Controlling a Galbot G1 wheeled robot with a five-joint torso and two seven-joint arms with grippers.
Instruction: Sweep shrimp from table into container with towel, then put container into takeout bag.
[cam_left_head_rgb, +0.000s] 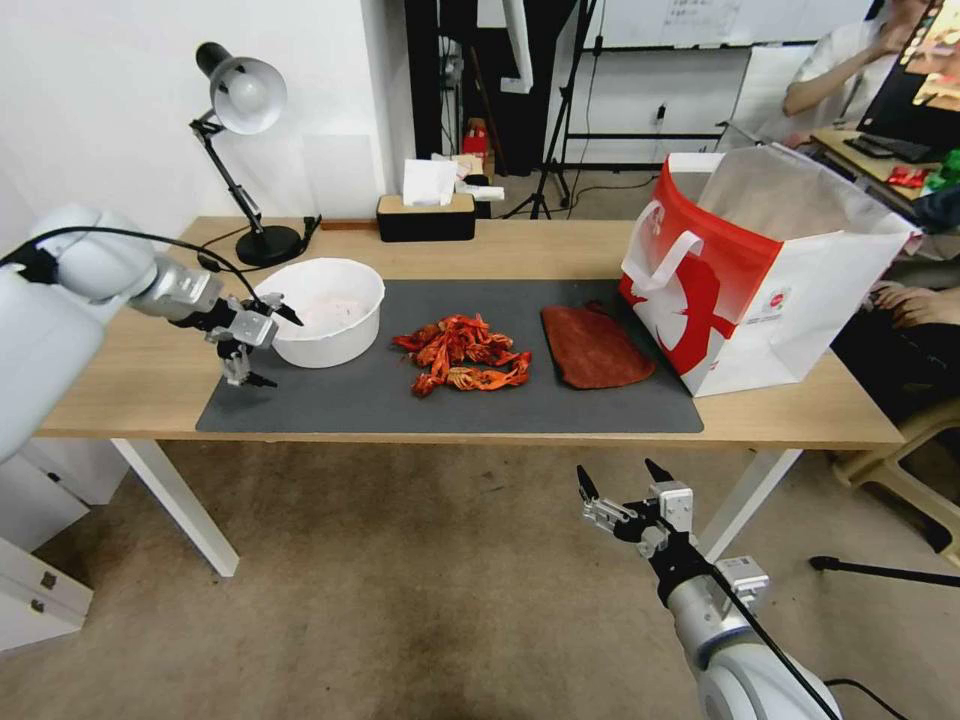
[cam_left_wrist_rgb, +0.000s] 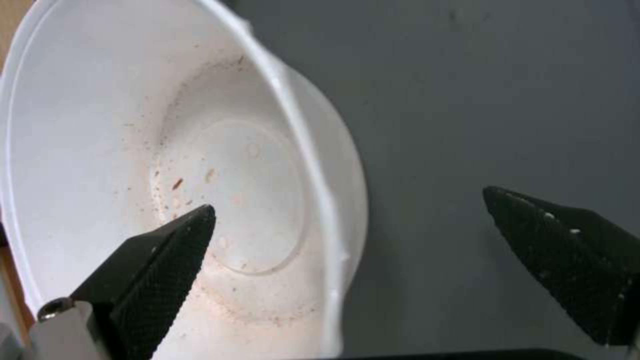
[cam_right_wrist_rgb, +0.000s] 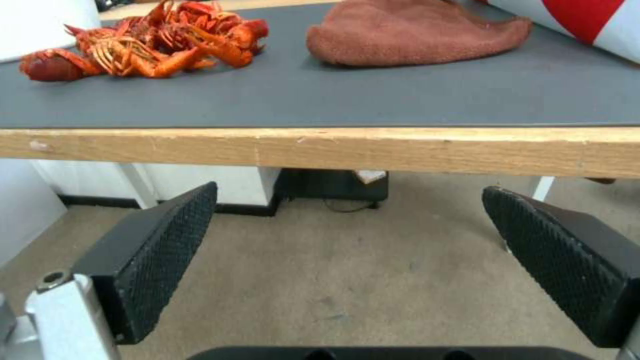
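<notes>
The shrimp (cam_left_head_rgb: 462, 353) (cam_right_wrist_rgb: 153, 45) lie in an orange-red pile on the dark mat (cam_left_head_rgb: 350, 400) at the middle of the table (cam_left_head_rgb: 130, 370). Right of the pile, the rust-brown towel (cam_left_head_rgb: 595, 346) (cam_right_wrist_rgb: 413, 32) lies flat. The white container (cam_left_head_rgb: 325, 310) (cam_left_wrist_rgb: 100, 125) stands left of the pile, with only specks inside. My left gripper (cam_left_head_rgb: 283, 350) (cam_left_wrist_rgb: 350, 200) is open and straddles the container's near-left rim, one finger over the inside and one over the mat. My right gripper (cam_left_head_rgb: 618, 474) (cam_right_wrist_rgb: 347, 187) is held open in front of the table's front edge (cam_right_wrist_rgb: 333, 147). The takeout bag (cam_left_head_rgb: 760, 270) stands open at the right end.
A desk lamp (cam_left_head_rgb: 240, 100) and a black tissue box (cam_left_head_rgb: 425, 215) stand along the table's back edge. A seated person and a stool (cam_left_head_rgb: 900, 460) are close to the table's right end. Carpeted floor lies in front of the table.
</notes>
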